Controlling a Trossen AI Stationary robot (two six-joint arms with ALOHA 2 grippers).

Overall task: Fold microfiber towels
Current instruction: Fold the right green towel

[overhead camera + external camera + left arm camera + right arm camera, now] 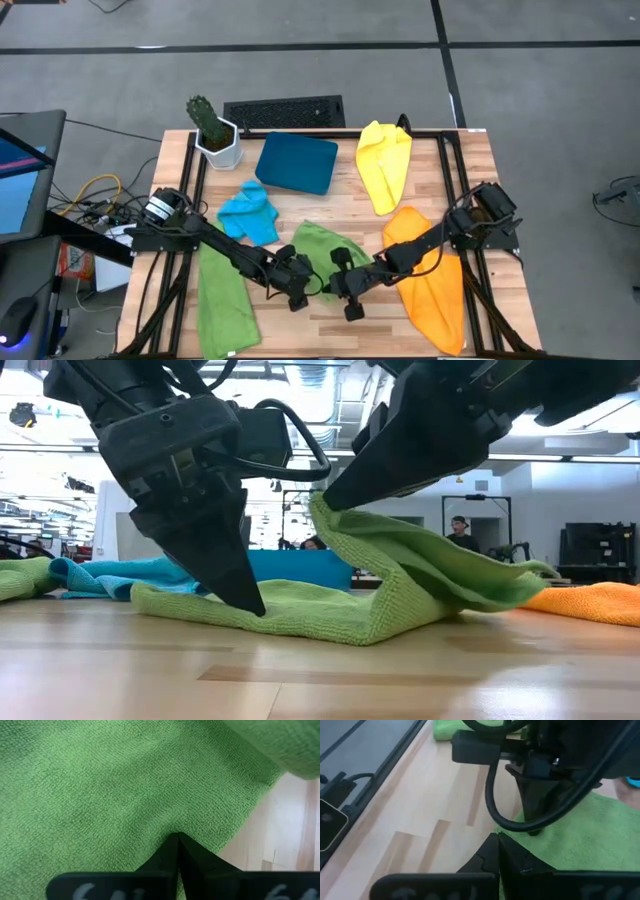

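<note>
Near the table's (pixel 400 315) front edge, in front of the teal tray (pixel 296 163), the left gripper (pixel 247 600), fingers clenched empty, presses its tip onto the green towel (pixel 330 610). The right gripper (pixel 330 500) pinches that towel's raised corner, lifting a fold.

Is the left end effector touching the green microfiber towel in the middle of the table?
Touching. In the low view the left end effector presses its shut tip onto the green microfiber towel.
</note>
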